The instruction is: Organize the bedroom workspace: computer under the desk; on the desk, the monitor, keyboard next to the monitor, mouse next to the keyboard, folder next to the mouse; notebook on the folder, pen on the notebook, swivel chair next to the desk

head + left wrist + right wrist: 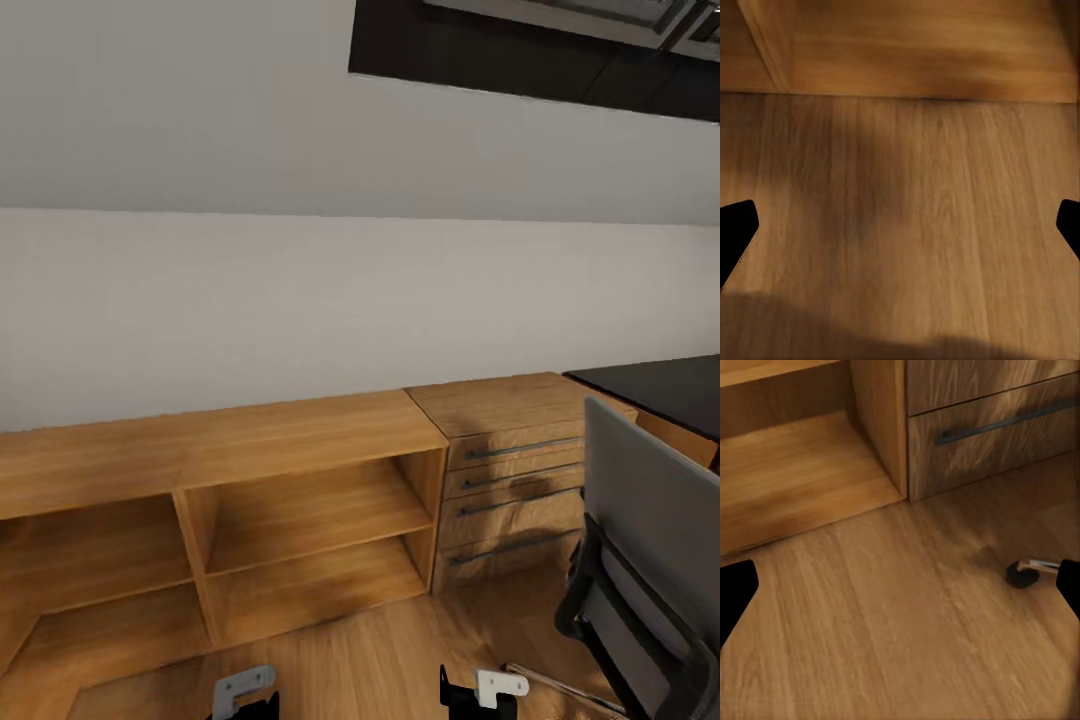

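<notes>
Shelving point(250, 500) of light wood lines the wall in the head view; drawer chest point(505, 470) adjoins it, desk point(665, 390) corner beyond, swivel chair point(650, 560) at right.

Left wrist view: left gripper point(900, 232) spread wide over bare floor point(915, 225).

Right wrist view: right gripper point(900, 592) released, chair caster point(1024, 574) near one fingertip.

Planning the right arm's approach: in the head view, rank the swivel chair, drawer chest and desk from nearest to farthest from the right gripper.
1. The swivel chair, just to the right of the right gripper.
2. The drawer chest, ahead, against the wall.
3. The desk, farthest, at the right beyond the chair.
</notes>
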`<state>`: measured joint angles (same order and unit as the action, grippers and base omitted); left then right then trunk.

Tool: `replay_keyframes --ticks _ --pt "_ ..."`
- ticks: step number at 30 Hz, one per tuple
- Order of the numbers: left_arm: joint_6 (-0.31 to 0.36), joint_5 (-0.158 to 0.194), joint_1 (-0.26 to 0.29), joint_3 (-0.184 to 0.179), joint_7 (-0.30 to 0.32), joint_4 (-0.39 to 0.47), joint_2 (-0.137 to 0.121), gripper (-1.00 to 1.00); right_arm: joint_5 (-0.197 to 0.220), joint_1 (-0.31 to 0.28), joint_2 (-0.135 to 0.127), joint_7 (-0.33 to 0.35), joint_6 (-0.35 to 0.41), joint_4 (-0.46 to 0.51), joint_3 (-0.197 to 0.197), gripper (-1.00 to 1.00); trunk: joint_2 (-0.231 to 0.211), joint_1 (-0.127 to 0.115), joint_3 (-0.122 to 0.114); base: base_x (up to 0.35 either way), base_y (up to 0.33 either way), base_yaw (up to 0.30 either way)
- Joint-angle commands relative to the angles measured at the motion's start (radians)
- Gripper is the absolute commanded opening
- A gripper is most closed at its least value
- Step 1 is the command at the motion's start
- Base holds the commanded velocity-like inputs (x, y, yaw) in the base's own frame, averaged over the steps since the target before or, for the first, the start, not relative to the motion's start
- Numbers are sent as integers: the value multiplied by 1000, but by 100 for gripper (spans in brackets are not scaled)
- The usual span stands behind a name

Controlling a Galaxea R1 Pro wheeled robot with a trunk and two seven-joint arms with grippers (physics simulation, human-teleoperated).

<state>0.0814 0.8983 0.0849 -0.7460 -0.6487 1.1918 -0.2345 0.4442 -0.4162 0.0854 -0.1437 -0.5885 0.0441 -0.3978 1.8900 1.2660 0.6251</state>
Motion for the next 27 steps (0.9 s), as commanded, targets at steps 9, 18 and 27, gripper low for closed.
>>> replay_keyframes --ticks 9,18,27 --pt "3 2 1 -3 -6 2 0 100 4 -1 1 -6 -2 -1 -9 100 1 0 1 177 298 -292" --pt "-6 2 1 -3 -6 2 0 100 4 -1 1 -7 -1 -1 -9 100 1 0 1 119 111 -295" --pt "-8 3 1 -3 -6 2 0 100 5 -1 8 -8 1 -2 -8 100 1 0 2 3 2 -297"
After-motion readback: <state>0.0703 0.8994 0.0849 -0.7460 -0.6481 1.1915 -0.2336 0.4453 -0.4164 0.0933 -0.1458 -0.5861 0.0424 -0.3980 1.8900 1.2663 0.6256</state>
